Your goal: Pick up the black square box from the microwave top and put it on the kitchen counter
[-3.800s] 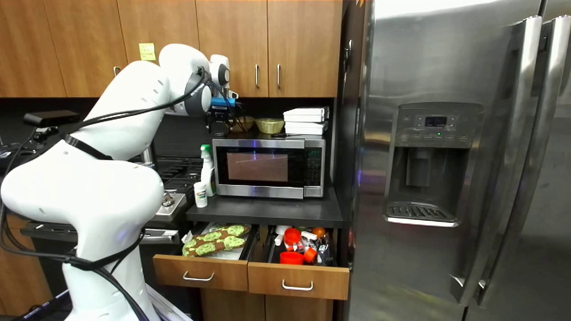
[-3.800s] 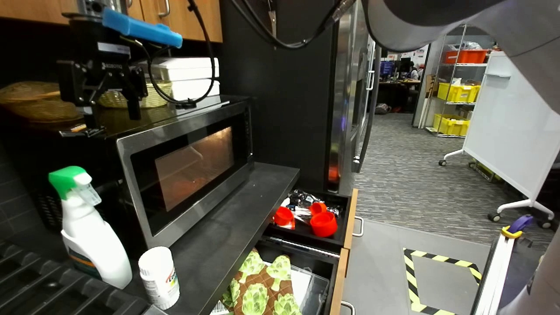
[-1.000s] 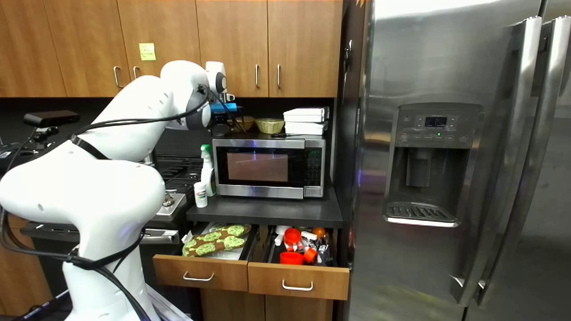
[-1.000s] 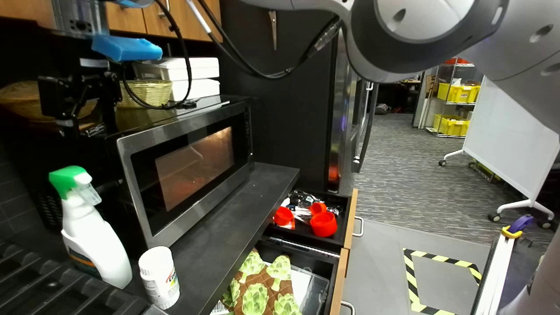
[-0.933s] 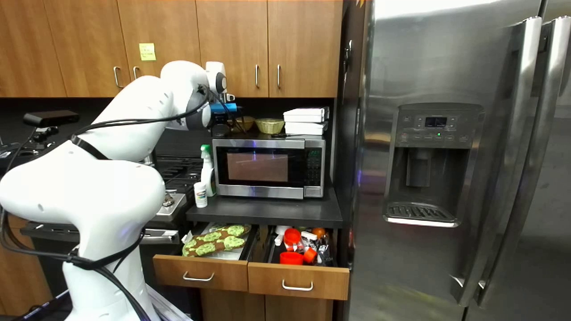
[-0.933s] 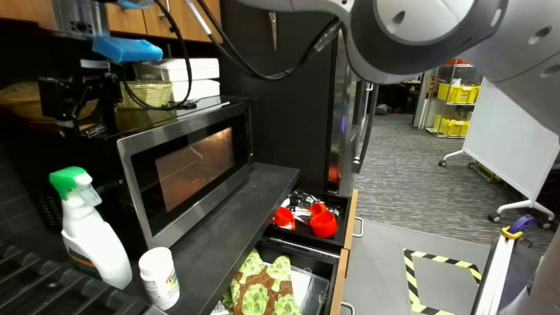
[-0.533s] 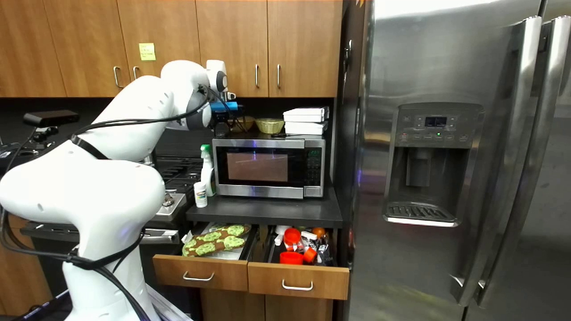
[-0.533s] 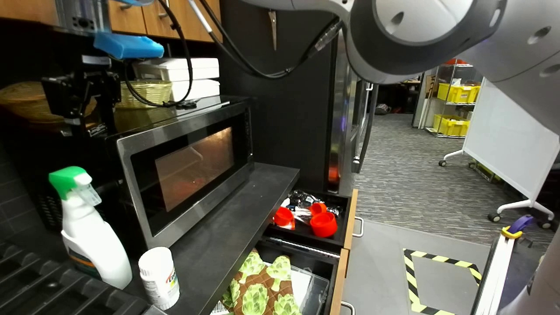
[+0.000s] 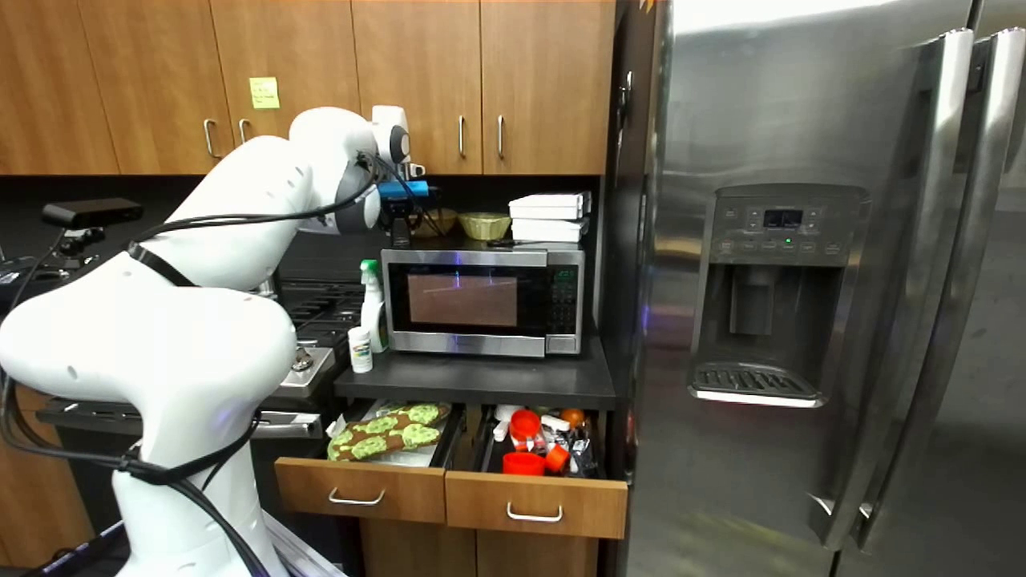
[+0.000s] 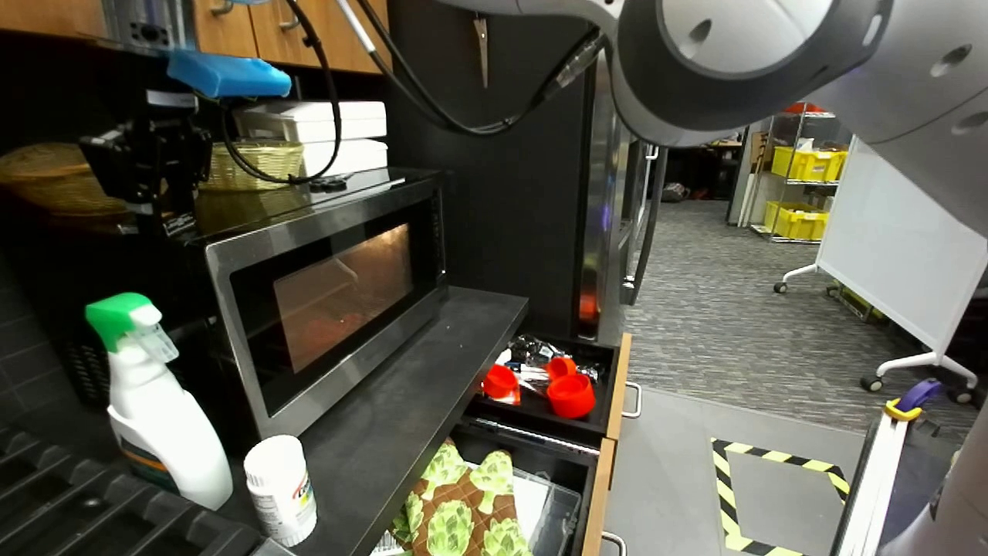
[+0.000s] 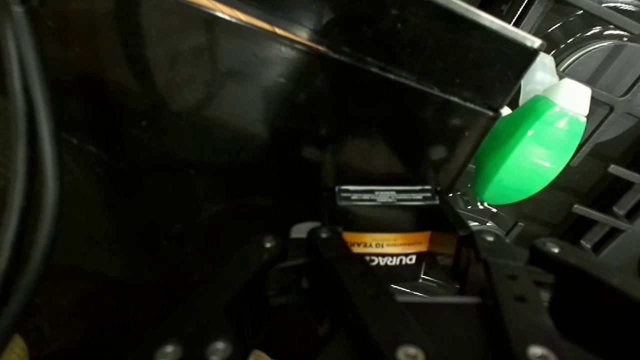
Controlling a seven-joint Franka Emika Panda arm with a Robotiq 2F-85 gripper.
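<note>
Microwave: steel, dark glass door, control panel at right; standing on the kitchen counter. Black box: orange band, white lettering; at the left end of the microwave's top, contact with that surface cannot be told. Gripper: at the left end of the microwave's top, fingers on either side of the black box, clamped on it. Pale basket and brown basket: on the microwave, toward the back. White boxes, stacked: on the microwave, right end. Spray bottle, green head: upright, just left of the microwave. White tub: upright, near the microwave's front left corner. Drawers, two, pulled out: below the microwave, left with quilted cloth, right with red cups.
</note>
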